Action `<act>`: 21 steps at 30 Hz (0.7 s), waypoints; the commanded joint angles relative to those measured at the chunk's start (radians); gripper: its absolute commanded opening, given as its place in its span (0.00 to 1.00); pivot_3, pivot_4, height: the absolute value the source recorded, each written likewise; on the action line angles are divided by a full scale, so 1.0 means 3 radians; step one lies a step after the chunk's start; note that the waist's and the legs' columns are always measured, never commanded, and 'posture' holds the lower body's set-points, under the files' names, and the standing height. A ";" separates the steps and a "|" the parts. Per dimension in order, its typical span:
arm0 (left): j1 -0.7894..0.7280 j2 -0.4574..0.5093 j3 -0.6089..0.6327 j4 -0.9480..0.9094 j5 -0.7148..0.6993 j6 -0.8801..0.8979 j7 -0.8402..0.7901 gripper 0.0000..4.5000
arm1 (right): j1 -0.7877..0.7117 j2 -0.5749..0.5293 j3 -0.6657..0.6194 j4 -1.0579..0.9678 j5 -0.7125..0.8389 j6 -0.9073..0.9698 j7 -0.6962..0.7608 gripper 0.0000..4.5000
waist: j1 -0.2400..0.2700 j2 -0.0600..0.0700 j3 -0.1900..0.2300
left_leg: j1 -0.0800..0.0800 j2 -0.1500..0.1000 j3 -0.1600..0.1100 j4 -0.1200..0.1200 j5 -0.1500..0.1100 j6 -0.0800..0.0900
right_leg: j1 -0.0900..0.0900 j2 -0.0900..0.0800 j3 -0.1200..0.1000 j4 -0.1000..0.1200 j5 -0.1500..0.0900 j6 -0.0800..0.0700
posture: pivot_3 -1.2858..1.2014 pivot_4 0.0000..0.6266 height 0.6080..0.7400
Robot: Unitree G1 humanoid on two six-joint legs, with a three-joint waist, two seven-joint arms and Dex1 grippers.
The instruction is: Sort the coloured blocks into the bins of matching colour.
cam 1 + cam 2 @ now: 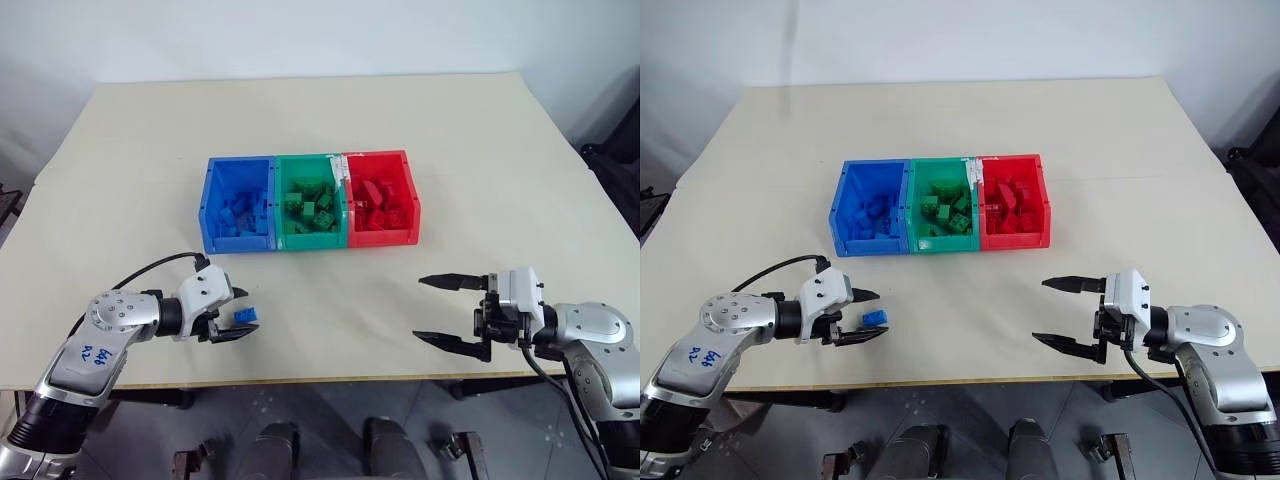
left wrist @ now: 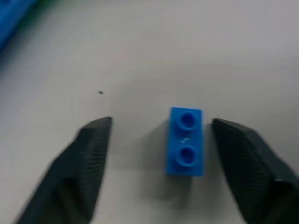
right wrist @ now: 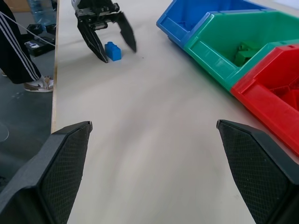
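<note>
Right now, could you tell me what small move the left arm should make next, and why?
Probably close the left gripper on the blue block. The block lies flat on the table between the open jaws, nearer one finger than the other, with visible gaps on both sides, so it is bracketed but not gripped. Once held, it can go to the blue bin.

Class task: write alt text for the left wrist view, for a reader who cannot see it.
A small blue two-stud brick lies on the beige table between the left gripper's two black fingers, which stand apart on either side of it, one closer to it than the other. A blue bin's edge shows in one corner.
</note>
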 commanded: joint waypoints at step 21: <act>-0.1508 -0.0983 0.0768 0.1256 -0.0252 -0.0078 0.1208 0.11 | -0.0243 0.0576 -0.0131 -0.0263 0.0063 0.0001 -0.0991 1.00 | 0.0015 -0.0001 0.0000 | 0.0000 -0.0011 -0.0002 0.0008 0.0001 -0.0001 | 0.0001 0.0000 -0.0002 0.0006 0.0001 0.0003 | 0.52 0.24 1.00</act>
